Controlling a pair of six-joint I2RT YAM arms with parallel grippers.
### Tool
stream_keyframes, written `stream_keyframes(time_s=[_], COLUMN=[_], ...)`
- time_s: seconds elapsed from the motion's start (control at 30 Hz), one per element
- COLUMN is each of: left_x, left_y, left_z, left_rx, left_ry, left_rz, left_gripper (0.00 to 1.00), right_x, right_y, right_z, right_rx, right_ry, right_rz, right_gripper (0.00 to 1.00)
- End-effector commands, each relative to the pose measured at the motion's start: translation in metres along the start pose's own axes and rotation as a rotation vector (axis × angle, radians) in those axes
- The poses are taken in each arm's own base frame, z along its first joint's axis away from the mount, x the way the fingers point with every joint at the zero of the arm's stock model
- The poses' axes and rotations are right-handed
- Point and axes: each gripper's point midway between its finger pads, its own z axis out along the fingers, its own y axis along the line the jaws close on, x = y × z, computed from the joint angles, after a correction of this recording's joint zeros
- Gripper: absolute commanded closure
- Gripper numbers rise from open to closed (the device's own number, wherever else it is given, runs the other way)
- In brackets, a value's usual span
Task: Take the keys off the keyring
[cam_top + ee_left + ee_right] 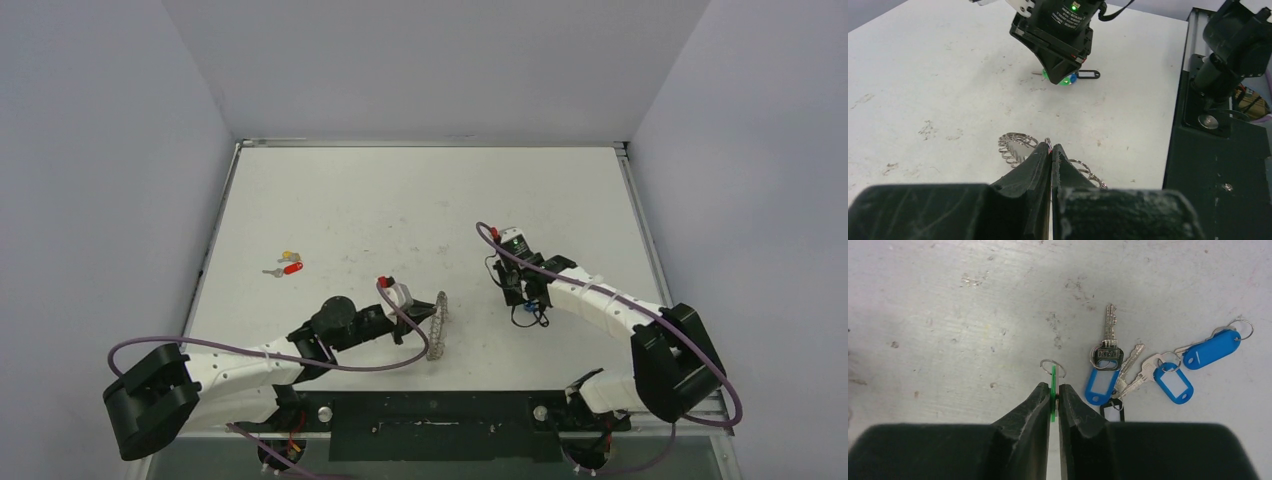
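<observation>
Over the table [400, 200] | left gripper [1051, 146] clamps keyring [1015, 142] | right gripper [1054, 386] clamps green-tagged key [1053, 376]

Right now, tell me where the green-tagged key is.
The green-tagged key is pinched in the right gripper, just left of the blue-tagged keys in the right wrist view.

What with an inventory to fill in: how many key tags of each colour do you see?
Blue tags: 3
Black tag: 1
Green tag: 1
Red tag: 1
Yellow tag: 1
Total: 7
</observation>
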Motion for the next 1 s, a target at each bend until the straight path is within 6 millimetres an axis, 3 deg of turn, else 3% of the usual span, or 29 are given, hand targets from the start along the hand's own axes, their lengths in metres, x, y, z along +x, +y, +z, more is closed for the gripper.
stream_keyframes(time_s=[0.0,0.13,0.23,0.3,0.47,0.67,0.8,0.97], left_x=[-0.028,-0.026,-0.025,-0.022,-0.015,-0.04,-0.066,-0.083], left_y=[0.025,0.042,0.057,0.067,0.081,0.088,0.101,0.105], left_z=[0.007,0.008,0.002,-0.003,-0.017,-0.041,-0.07,-0.121], left_rx=[-0.127,-0.209,-0.293,-0.353,-0.446,-0.524,-0.663,-0.815], left_ry=[-0.044,-0.01,-0.001,0.015,0.033,0.01,0.016,0.075], left_rz=[-0.002,-0.016,-0.049,-0.08,-0.162,-0.202,-0.246,-0.302], left_gripper=[1.0,1.0,1.0,0.98,0.71,0.53,0.43,0.34], right_x=[-0.036,-0.046,-0.054,-0.058,-0.065,-0.062,-0.054,-0.032], right_y=[-0.008,-0.013,-0.017,-0.022,-0.039,-0.07,-0.094,-0.122], right_z=[0.008,0.001,-0.021,-0.041,-0.098,-0.166,-0.212,-0.258], right_rx=[0.044,0.059,0.056,0.056,0.071,0.144,0.206,0.278], right_ry=[-0.091,-0.12,-0.185,-0.239,-0.384,-0.534,-0.638,-0.766], right_rz=[0.08,0.117,0.147,0.163,0.203,0.254,0.293,0.355], right_gripper=[0.78,0.42,0.24,0.19,0.09,0.05,0.01,0.0])
